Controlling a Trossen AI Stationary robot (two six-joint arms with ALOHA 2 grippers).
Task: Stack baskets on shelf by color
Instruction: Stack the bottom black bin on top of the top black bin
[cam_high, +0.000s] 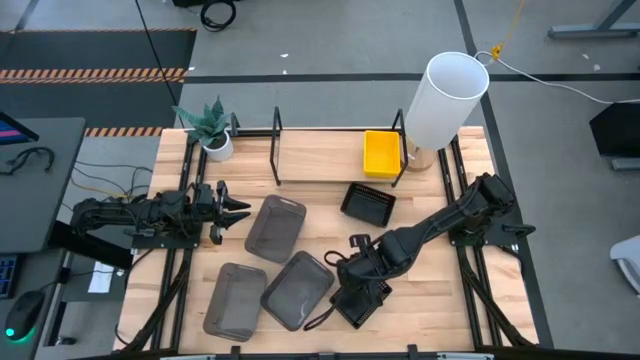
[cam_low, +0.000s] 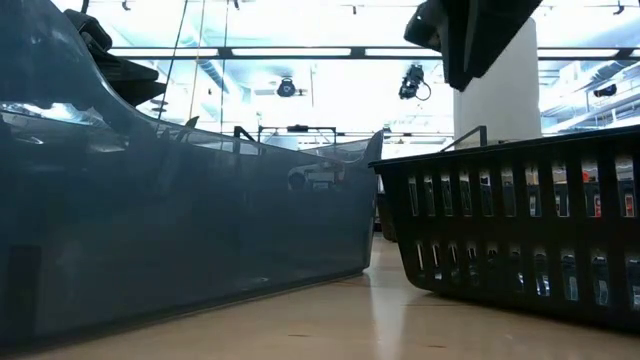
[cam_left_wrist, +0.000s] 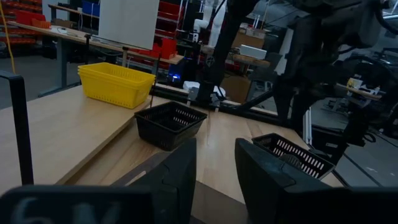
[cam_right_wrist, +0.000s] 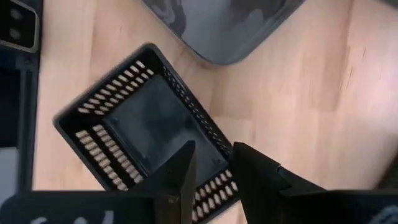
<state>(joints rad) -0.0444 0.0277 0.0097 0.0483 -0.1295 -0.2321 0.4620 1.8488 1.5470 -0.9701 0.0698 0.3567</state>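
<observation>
A yellow basket (cam_high: 382, 152) sits on the light-wood shelf (cam_high: 320, 155) at its right end. One black perforated basket (cam_high: 368, 203) rests on the table in front of the shelf. A second black basket (cam_high: 362, 300) stands on its base nearer the table's near edge. My right gripper (cam_high: 353, 268) hovers open above it; in the right wrist view (cam_right_wrist: 214, 155) its fingers stand over one corner wall of that basket (cam_right_wrist: 143, 124), one inside and one outside, without touching. Three smoky-grey baskets (cam_high: 275, 228) (cam_high: 298, 290) (cam_high: 235, 300) lie on the table. My left gripper (cam_high: 240, 210) waits open beside the farthest grey one.
A tall white cylinder (cam_high: 445, 100) stands at the shelf's right end and a potted plant (cam_high: 213, 130) at its left end. The grey basket (cam_low: 180, 230) and the black basket (cam_low: 520, 230) stand close together at the near edge. Bare tabletop shows between the baskets and the shelf.
</observation>
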